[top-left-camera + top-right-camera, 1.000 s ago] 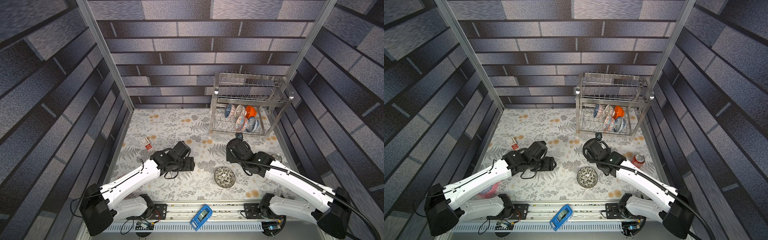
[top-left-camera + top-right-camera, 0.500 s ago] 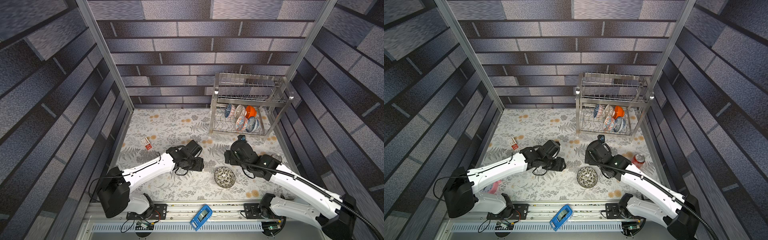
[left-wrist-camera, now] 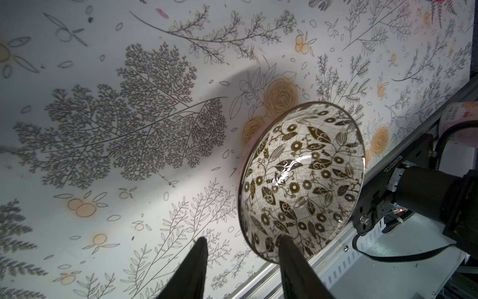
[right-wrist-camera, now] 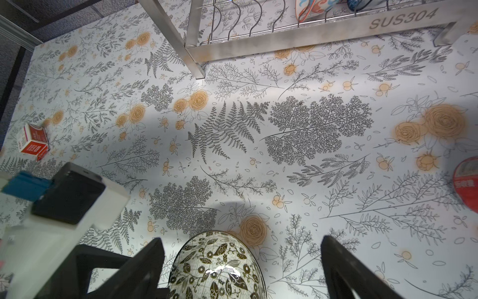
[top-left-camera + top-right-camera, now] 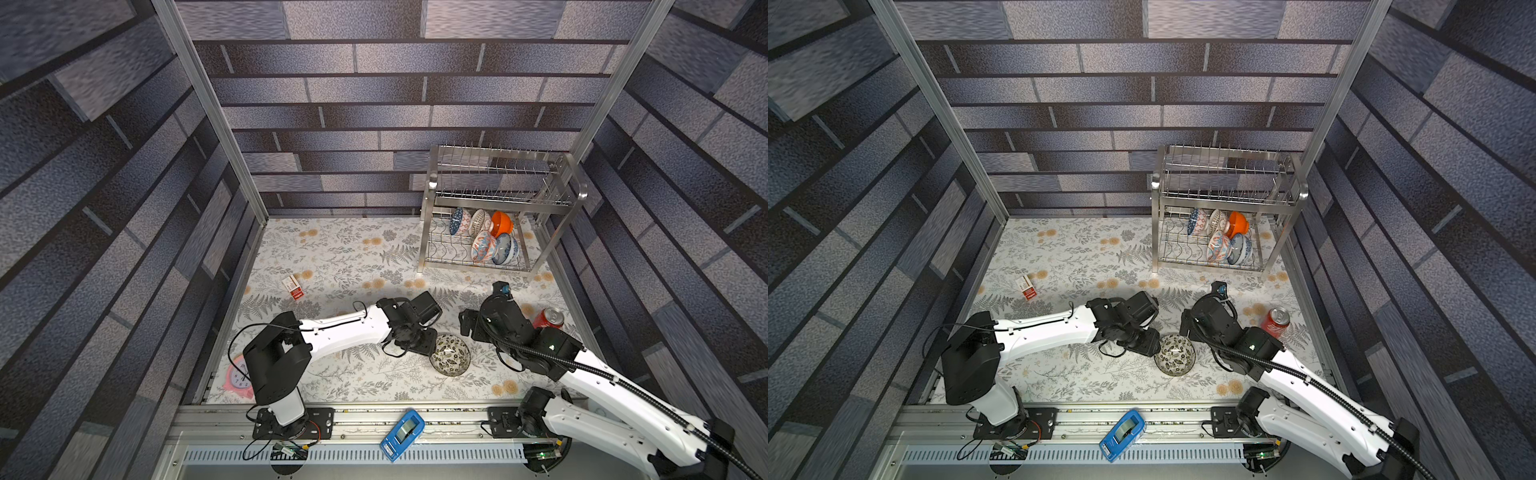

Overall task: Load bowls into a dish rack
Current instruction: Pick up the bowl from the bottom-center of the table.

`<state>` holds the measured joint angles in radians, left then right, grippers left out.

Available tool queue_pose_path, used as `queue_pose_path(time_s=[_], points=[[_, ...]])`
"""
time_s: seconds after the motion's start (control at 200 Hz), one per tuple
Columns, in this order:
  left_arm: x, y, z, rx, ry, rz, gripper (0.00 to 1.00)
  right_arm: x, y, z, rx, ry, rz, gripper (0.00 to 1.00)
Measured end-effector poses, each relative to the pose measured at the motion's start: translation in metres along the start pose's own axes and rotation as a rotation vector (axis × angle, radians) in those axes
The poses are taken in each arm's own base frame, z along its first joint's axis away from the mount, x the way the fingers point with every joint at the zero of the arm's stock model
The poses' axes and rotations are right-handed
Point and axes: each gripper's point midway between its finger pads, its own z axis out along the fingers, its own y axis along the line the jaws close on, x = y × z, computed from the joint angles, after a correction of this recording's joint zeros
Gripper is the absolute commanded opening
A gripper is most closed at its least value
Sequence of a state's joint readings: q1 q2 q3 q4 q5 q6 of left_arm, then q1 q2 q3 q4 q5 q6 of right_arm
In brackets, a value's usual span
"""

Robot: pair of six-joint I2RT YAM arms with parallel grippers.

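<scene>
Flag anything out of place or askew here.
One bowl is outside the rack, on the table, left gripper straddling its rim. A can, a small red box and a pink clock are stray clutter. Nothing looks spilled or broken.

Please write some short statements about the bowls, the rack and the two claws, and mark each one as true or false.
1. The black-and-white floral bowl sits on the table, outside the dish rack. True.
2. The orange bowl is in the rack's upper tier. False: it is in the lower tier, with four other bowls.
3. The right claw is shut. False: its jaws stand wide apart, holding nothing.
4. The left claw has one finger inside the floral bowl's rim and one outside. True.
5. A red can stands near the right arm. True.
</scene>
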<state>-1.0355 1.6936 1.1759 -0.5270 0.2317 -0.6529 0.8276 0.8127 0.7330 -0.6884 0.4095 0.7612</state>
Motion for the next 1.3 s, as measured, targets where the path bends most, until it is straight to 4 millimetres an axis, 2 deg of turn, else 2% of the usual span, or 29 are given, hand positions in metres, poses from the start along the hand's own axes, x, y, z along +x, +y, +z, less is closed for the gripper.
queue_pose_path(time_s=[0.155,0.496,0.746,1.302], points=[[-0.001,-0.007,0.010,-0.005,0.018,0.012,0.41,0.003,-0.006,-0.005,-0.004,-0.004,0.015,0.96],[-0.004,-0.001,0.013,-0.064,0.017,0.010,0.34,0.010,-0.015,-0.009,-0.005,-0.004,0.031,0.96],[-0.003,0.006,0.025,-0.099,0.045,0.003,0.26,0.010,-0.015,-0.009,-0.005,-0.005,0.036,0.96],[-0.006,0.007,0.029,-0.124,0.054,0.001,0.13,0.010,-0.017,-0.013,-0.015,-0.013,0.043,0.96]])
